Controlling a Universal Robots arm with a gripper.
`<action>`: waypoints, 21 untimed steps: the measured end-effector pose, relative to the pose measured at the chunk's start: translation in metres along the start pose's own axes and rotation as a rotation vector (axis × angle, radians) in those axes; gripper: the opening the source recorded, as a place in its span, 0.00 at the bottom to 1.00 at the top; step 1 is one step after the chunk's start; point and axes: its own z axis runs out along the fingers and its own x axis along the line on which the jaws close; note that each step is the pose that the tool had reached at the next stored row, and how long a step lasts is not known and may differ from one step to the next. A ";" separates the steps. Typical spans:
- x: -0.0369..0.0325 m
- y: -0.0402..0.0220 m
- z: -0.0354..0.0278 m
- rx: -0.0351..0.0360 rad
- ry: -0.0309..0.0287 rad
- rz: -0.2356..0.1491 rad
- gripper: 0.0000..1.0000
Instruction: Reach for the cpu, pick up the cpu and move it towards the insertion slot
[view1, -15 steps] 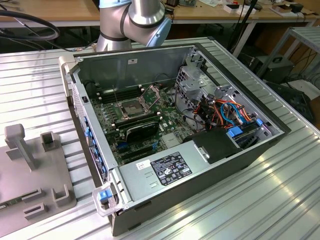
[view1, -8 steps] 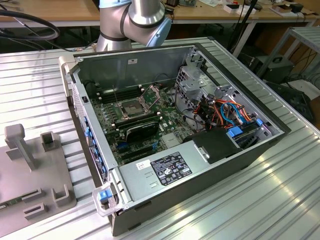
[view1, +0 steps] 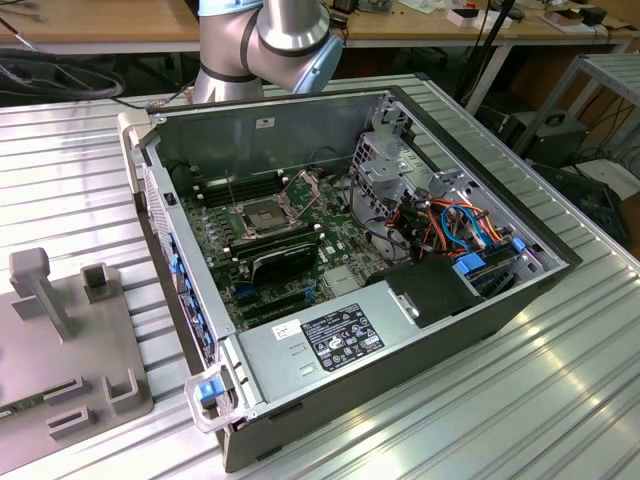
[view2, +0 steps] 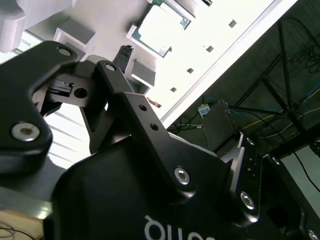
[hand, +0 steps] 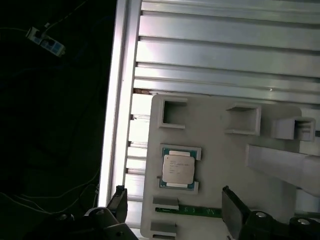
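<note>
zero steps finished: gripper (hand: 172, 192) spread wide and empty, hovering near the cpu (hand: 178, 168) sitting in its tray (hand: 225, 160), nothing in the slot (view1: 262, 213) yet

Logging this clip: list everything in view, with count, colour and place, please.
cpu: one, silver-grey, in a recess of the fixture plate, ungripped.
fixture plate: one, grey, on the table.
table: one, silver, ribbed.
computer case: one, dark grey, open, on the table.
insertion slot: one, silver frame, dark centre, inside the case.
card: one, glossy black, beside the slot.
cables: several, orange and blue, inside the case.
arm: one, silver and pale blue, behind the case.
gripper: one, black, open, near the cpu without touching it.
</note>
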 end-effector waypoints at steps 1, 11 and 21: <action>-0.0002 -0.0002 0.0025 -0.0001 -0.0007 0.016 0.84; -0.0006 -0.0012 0.0224 -0.0002 -0.0016 0.030 0.84; -0.0012 -0.0033 0.0426 -0.0002 -0.0015 0.030 0.83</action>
